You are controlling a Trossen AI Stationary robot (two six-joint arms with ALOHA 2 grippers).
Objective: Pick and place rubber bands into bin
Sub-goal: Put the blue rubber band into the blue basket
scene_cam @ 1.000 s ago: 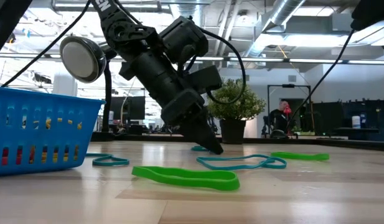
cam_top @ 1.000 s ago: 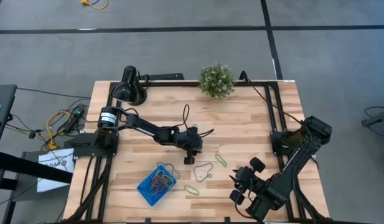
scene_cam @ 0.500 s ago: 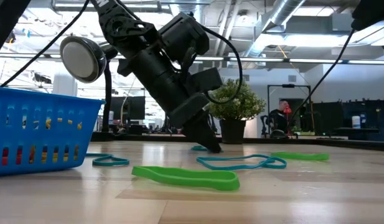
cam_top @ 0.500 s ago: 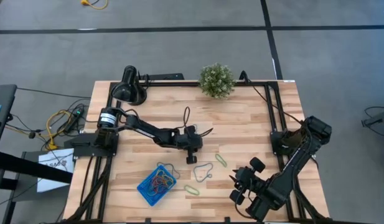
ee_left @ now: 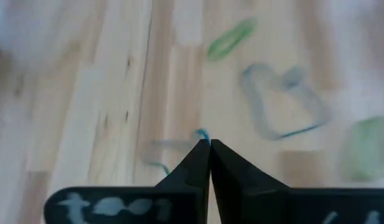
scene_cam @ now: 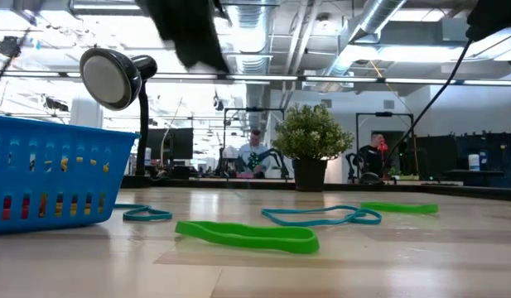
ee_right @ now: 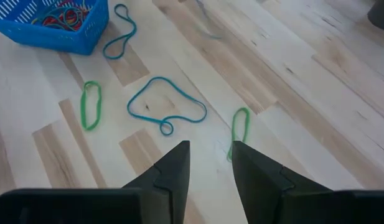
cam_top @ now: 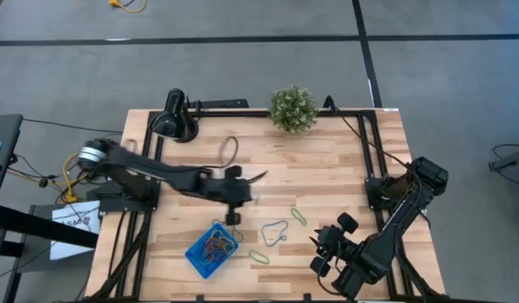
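Note:
My left gripper [cam_top: 233,217] hangs above the table just beyond the blue bin [cam_top: 210,250], shut on a thin grey-blue rubber band [ee_left: 201,133]. The bin holds several coloured bands. On the wood lie a large blue loop [cam_top: 274,231], a green band [cam_top: 299,216], a second green band [cam_top: 258,257] and a blue band beside the bin [ee_right: 120,31]. My right gripper [ee_right: 210,155] waits open at the near right, above the table, with nothing between its fingers. My left gripper pinches the thin grey-blue band [ee_left: 201,133] between the tips of its two shut fingers. The fingers slant down toward the table. The band's blurred remainder [ee_left: 159,149] trails below the tips, slack and clear of the wood.
A black round lamp [cam_top: 175,118] and a small potted plant [cam_top: 293,108] stand along the far edge. Black cables [cam_top: 230,151] loop over the left arm. Bare wood lies between the bin and the far edge.
My left gripper has shut at the table on the thin band. It has then risen quickly, to the top of the low view, and gone toward the table's left, coming over the bin's far edge. The band has been lifted clear. The right arm has kept still.

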